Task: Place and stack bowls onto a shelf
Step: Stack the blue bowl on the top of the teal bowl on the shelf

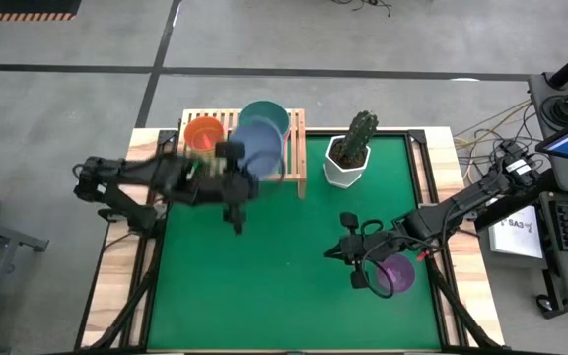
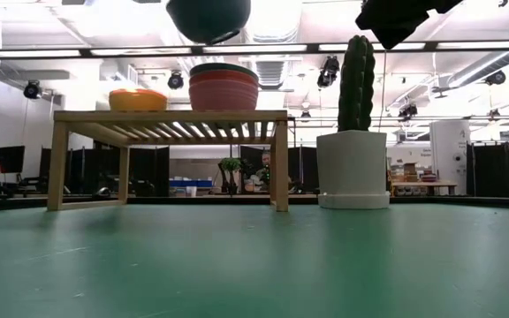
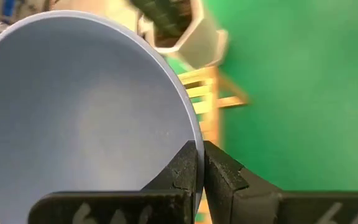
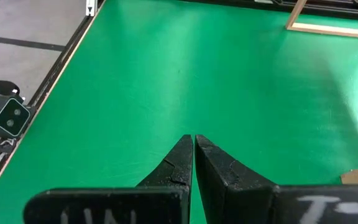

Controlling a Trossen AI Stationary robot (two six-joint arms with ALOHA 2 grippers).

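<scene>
Over the shelf [image 1: 245, 148] at the bench's 11 o'clock, I have the left gripper [image 3: 199, 163] pinched shut on the rim of the blue-grey bowl [image 1: 260, 148], held in the air. On the slats I see an orange bowl [image 1: 203, 131] toward 9 o'clock, with a teal bowl [image 1: 264, 113] beside it. At 4 o'clock my right gripper [image 4: 193, 155] hangs closed and empty, just beside the purple bowl [image 1: 396, 273] on the green mat [image 1: 294, 286].
</scene>
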